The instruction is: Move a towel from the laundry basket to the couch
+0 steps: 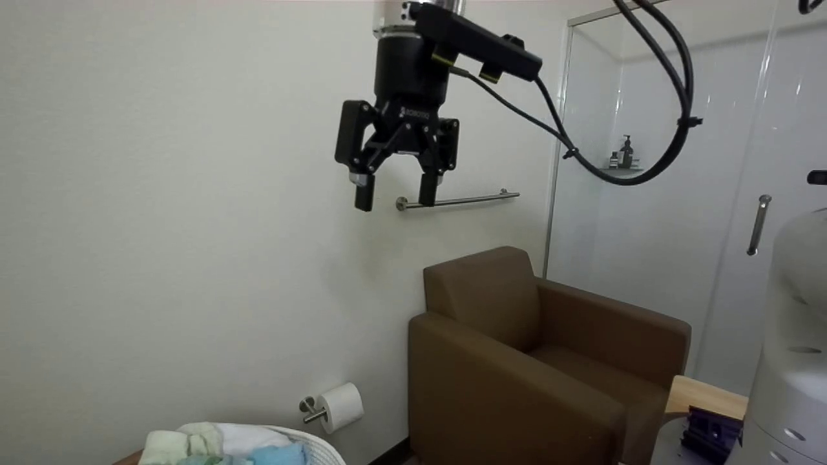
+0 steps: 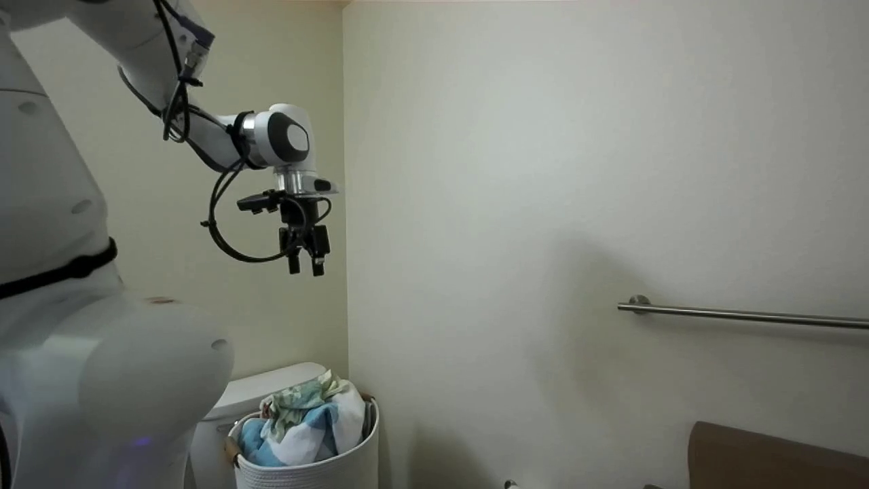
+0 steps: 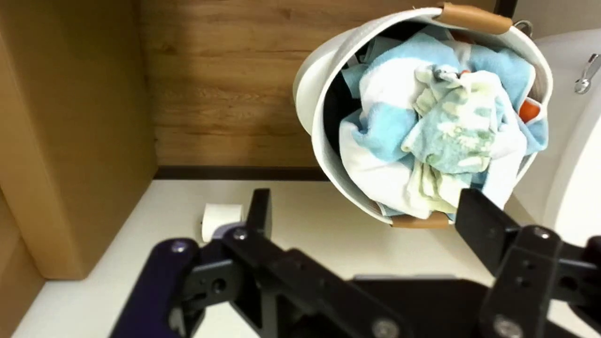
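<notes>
Pincer point(image 3: 364, 209) spread; rumpled, green-patterned towel point(image 3: 462, 134).

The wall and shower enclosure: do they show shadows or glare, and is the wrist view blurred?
In both exterior views, soft shadows lie on the wall; in an exterior view, bright streaks mark the shower enclosure; in the wrist view, the tool looks slightly soft.

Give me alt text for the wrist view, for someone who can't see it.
An open, empty gripper spans the lower foreground, with a white laundry basket of blue, white and green-patterned towels at upper right. Part of a brown armchair shows at left, a toilet paper roll left of center, and wood-grain floor at top.
</notes>
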Controlling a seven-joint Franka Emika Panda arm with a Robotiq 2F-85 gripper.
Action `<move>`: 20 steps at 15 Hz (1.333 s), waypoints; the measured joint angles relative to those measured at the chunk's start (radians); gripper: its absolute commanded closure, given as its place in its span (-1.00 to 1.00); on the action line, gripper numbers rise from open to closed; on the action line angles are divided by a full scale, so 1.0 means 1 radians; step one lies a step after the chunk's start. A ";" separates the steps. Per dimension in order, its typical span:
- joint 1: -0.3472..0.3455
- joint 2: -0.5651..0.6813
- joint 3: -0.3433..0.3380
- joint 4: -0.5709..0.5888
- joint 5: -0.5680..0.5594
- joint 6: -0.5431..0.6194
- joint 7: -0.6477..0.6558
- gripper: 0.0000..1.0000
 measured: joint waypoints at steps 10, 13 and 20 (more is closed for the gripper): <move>0.156 0.528 0.064 0.190 -0.247 0.421 0.025 -1.00; 0.278 0.700 -0.016 0.290 -0.395 0.431 0.060 -1.00; 0.498 1.000 -0.206 0.553 -0.486 0.346 0.087 -1.00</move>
